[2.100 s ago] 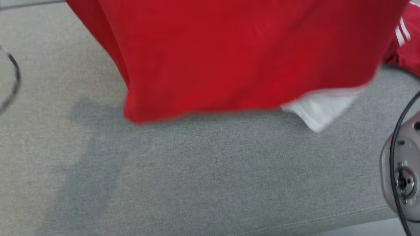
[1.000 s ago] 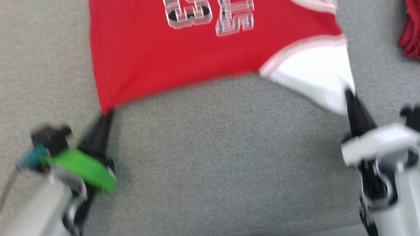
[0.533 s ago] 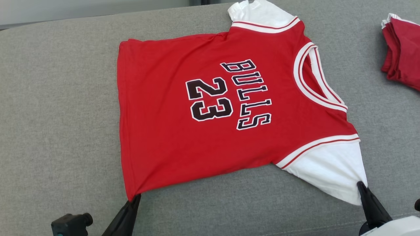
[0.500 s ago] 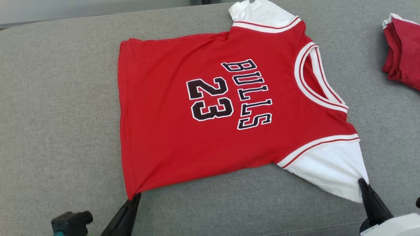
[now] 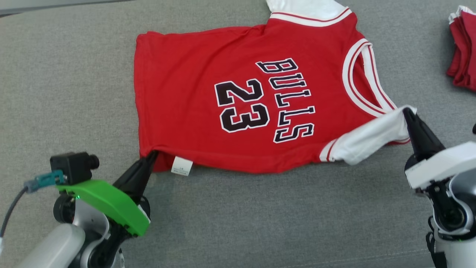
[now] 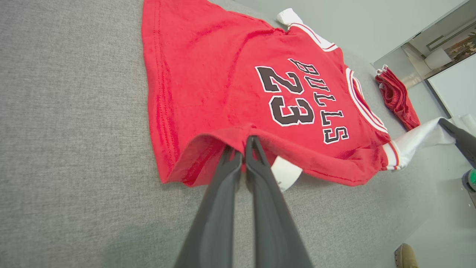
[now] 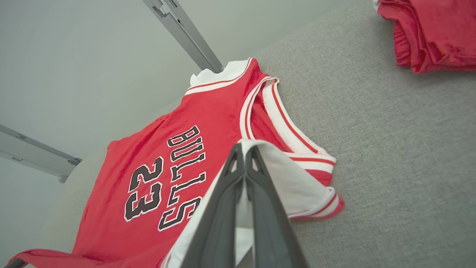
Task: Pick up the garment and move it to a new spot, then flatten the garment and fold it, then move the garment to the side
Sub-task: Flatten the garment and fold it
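Item: red jersey [image 5: 245, 104]; lies face-up on the grey cushion [image 5: 55, 74]; long axis runs from hem at 9 o'clock to collar at 3 o'clock. Left end effector [image 5: 151, 155]: pressed together on the near hem corner; right end effector [image 5: 407, 111]: pinching the white sleeve [image 5: 372, 139], raised off the cushion. Jersey body lies toward 12 o'clock from both; the fold likely goes that way.
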Robot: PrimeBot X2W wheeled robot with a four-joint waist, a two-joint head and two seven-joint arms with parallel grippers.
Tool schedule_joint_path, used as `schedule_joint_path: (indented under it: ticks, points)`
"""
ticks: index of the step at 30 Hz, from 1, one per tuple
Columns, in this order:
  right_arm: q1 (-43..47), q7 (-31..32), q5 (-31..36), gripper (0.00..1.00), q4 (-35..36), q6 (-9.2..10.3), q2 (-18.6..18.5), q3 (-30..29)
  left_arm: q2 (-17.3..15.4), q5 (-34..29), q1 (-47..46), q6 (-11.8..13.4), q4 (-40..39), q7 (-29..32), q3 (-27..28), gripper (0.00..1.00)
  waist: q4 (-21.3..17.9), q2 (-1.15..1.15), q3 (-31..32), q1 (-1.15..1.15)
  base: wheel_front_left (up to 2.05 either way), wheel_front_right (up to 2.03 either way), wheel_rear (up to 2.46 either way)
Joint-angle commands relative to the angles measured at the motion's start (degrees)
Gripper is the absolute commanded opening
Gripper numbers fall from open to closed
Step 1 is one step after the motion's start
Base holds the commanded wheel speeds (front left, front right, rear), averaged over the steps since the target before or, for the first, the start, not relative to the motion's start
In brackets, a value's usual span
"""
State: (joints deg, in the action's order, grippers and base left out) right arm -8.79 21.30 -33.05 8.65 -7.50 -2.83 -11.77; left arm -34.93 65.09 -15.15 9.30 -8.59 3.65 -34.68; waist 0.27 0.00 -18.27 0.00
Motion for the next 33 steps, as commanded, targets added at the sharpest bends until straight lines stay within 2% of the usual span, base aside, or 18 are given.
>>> schedule_joint_path:
  ticks: [1, 6, 12, 13, 14, 15, 16, 21, 23, 27, 33]
  points:
    - [-3.2, 0.7, 1.2, 0.0, -0.9, 0.03, -0.1, -0.1, 0.1, 0.2, -2.9, 0.4, 1.0, 1.5, 0.1, 0.0, 0.5, 0.0, -1.8, 0.0, 0.0, 0.0, 0.0]
    - [-11.7, 1.8, 4.6, 0.0, -4.8, 0.03, -0.1, 0.3, 0.7, -0.4, -9.9, 0.7, 5.1, 5.5, -0.1, 0.0, 0.7, 0.0, -4.7, 0.0, 0.0, 0.0, 0.0]
    - [-18.9, 0.3, 9.6, 0.0, -10.8, 0.02, -0.5, 1.3, 2.1, -1.2, -14.9, -0.2, 10.6, 7.5, -1.0, 0.0, 0.9, 0.0, -6.9, 0.0, 0.0, 0.0, 0.0]
    - [-19.7, -0.1, 10.3, 0.12, -11.9, 0.02, -0.5, 1.4, 2.5, -1.0, -15.3, -0.2, 11.4, 7.8, -1.2, 0.0, 1.0, 0.0, -7.0, 0.0, 0.0, 0.0, 0.0]
    - [-20.2, -0.4, 10.9, 0.66, -12.7, 0.02, -0.5, 1.5, 2.7, -1.0, -15.5, -0.1, 11.9, 7.9, -1.3, 0.21, 1.0, 0.0, -7.1, 0.0, 0.0, 0.0, 0.0]
    - [-20.7, -0.8, 11.5, 1.0, -13.5, 0.02, -0.7, 1.9, 2.7, -1.4, -15.6, -0.4, 12.3, 7.9, -1.7, 0.49, 1.0, 0.0, -7.1, 0.0, 0.0, 0.0, 0.0]
    - [-20.9, -1.3, 11.7, 1.0, -14.1, 0.03, -0.7, 1.8, 2.8, -1.7, -15.6, -0.4, 12.8, 7.6, -1.8, 1.0, 1.1, 0.0, -7.0, 0.0, 0.0, 0.0, 0.0]
    - [-18.4, -4.3, 13.0, 1.0, -13.1, 0.02, -1.7, 2.0, 1.5, -3.9, -12.3, 1.1, 12.6, 4.2, -1.5, 1.0, 1.0, 0.0, -5.4, 0.0, 0.0, 0.0, 0.0]
    - [-16.3, -4.7, 13.7, 1.0, -11.2, 0.02, -3.2, 2.5, 0.5, -4.4, -10.3, 1.7, 11.2, 3.1, -1.5, 1.0, 0.9, 0.0, -4.9, 0.0, 0.0, 0.0, 0.0]
    - [-10.8, -2.4, 15.6, 1.0, -8.1, 0.02, -7.0, 4.0, -0.1, -5.1, -6.2, 3.2, 8.5, 1.7, -2.5, 1.0, 0.8, 0.0, -4.6, 0.0, 0.0, 0.0, 0.0]
    - [-6.7, 2.0, 18.8, 1.0, -8.1, 0.03, -10.9, 3.3, 1.4, -4.5, -4.9, 3.0, 7.5, 2.2, -3.8, 1.0, 0.9, 0.0, -6.0, 0.0, 0.0, 0.0, 0.0]
